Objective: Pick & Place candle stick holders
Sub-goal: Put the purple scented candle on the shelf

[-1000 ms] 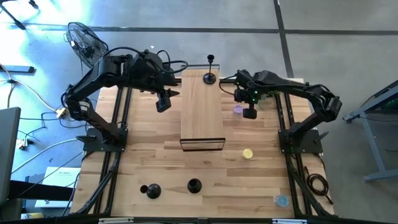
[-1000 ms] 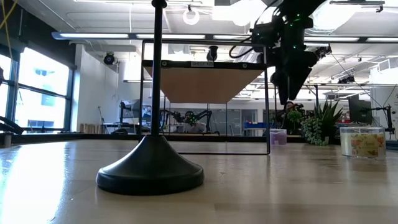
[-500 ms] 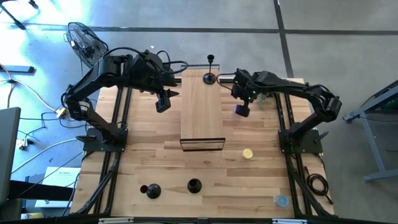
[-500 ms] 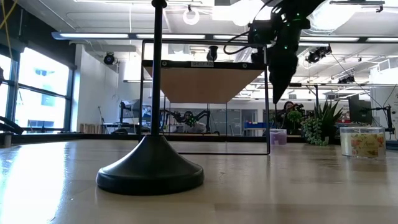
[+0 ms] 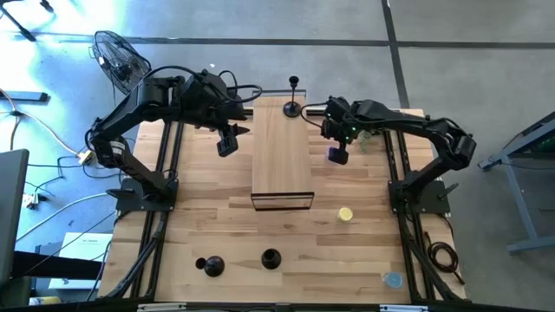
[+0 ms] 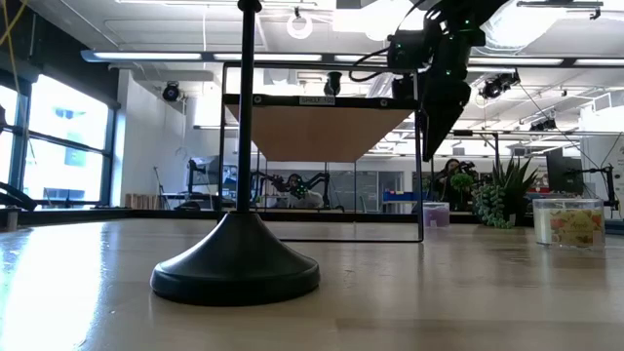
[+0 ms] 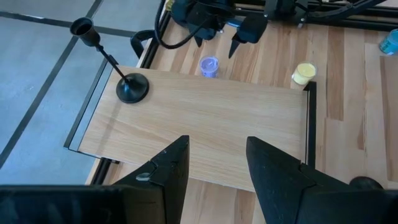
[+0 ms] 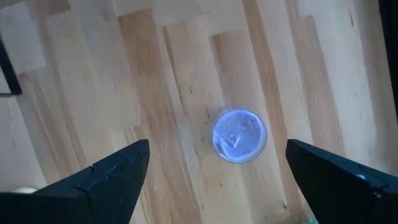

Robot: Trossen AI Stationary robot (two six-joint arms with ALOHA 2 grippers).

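Right gripper (image 5: 337, 153) shifted shelfward, fingers wide (purple cup (image 8: 239, 136) between)

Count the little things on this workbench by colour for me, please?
Black candle stick holders: 3 (one on the raised shelf, two at the near edge)
Purple cup: 1
Yellow cup: 1
Blue cup: 1
Total: 6

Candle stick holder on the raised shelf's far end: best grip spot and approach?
Grip the thin stem of the candle stick holder, midway between cup and disc base. It stands upright, so probably come in level from the side. The right end effector, open, is nearer than the left end effector.
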